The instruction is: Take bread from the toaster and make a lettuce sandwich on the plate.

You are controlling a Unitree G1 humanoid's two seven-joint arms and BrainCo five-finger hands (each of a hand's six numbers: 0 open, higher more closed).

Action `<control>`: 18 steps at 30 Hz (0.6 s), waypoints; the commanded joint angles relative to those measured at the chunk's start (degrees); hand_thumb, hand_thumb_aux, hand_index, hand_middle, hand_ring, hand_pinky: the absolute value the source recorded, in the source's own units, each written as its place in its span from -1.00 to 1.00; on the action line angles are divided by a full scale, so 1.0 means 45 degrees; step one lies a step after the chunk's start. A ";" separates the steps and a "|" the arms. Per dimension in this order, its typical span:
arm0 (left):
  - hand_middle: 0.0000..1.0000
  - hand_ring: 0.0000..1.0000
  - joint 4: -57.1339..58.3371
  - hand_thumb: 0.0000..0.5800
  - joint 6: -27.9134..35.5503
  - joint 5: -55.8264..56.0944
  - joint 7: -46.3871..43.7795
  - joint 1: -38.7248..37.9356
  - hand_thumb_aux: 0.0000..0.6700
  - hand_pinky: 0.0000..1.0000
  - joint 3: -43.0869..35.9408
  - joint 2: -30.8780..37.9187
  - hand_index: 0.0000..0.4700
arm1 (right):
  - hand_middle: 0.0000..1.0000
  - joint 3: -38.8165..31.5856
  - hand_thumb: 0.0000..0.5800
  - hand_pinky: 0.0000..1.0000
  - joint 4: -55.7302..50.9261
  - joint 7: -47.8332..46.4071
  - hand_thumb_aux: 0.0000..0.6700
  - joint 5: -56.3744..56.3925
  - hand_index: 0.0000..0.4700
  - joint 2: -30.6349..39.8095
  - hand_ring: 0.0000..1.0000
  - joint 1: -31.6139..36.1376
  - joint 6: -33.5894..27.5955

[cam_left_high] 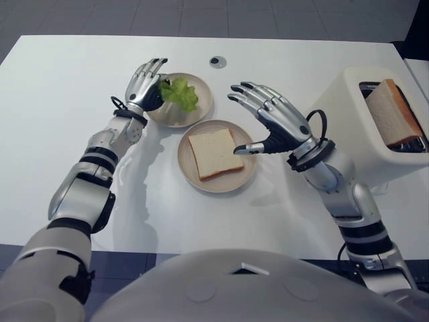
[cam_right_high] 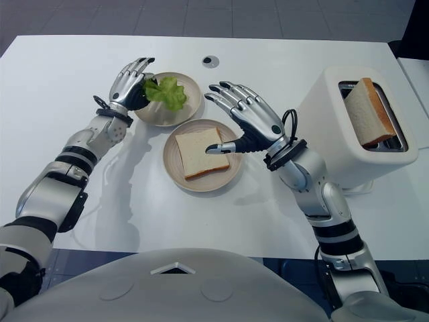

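The main risk lay with the lettuce (cam_left_high: 181, 94): the left hand (cam_left_high: 144, 84) had its fingers loosely curved onto the leaf's left edge, seemingly a thin pinch, so the frilly, limp leaf could tear, slip free or drag the small far plate (cam_left_high: 175, 119) along the smooth white table (cam_left_high: 67, 87). The right hand (cam_left_high: 275, 121) hovered with fingers spread wide, holding nothing, just right of the near plate (cam_left_high: 234, 178); a careless sweep could nudge the soft, square bread slice (cam_left_high: 216, 153) lying flat there. A second slice (cam_left_high: 392, 114) stood tilted in the slot of the rounded, matte cream toaster (cam_left_high: 355, 127) at far right. Both plates looked round, beige and shallow.
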State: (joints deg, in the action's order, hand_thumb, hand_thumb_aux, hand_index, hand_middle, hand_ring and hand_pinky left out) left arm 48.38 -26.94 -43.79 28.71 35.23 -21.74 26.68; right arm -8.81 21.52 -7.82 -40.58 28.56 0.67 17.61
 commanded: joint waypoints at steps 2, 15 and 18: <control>-1.00 -1.00 -0.4125 1.00 -0.0483 0.0835 -0.1700 -0.2571 1.00 -1.00 -0.0142 0.0116 1.00 | -1.00 0.0961 -1.00 -1.00 0.0722 0.0068 -1.00 0.0502 -1.00 0.0079 -1.00 -0.0656 -0.0204; -1.00 -1.00 -0.6544 0.30 0.0298 0.0326 -0.4394 -0.6055 -0.18 -1.00 -0.0967 0.0149 -0.18 | -1.00 0.4659 -1.00 -1.00 0.2387 -0.0210 -1.00 0.1998 -1.00 0.0775 -1.00 -0.2333 -0.0242; -1.00 -1.00 -0.6894 -1.00 0.0342 0.0215 -0.4448 -0.6235 -1.00 -1.00 -0.0898 0.0345 -1.00 | -1.00 0.6408 -1.00 -1.00 0.3045 -0.0241 -1.00 0.2516 -1.00 0.1057 -1.00 -0.2342 -0.0454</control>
State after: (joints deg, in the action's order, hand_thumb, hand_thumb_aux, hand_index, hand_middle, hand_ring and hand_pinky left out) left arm 17.16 -26.21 -41.16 10.57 9.08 -24.78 27.03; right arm 15.38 33.21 -8.33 -31.17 31.92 -9.63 16.42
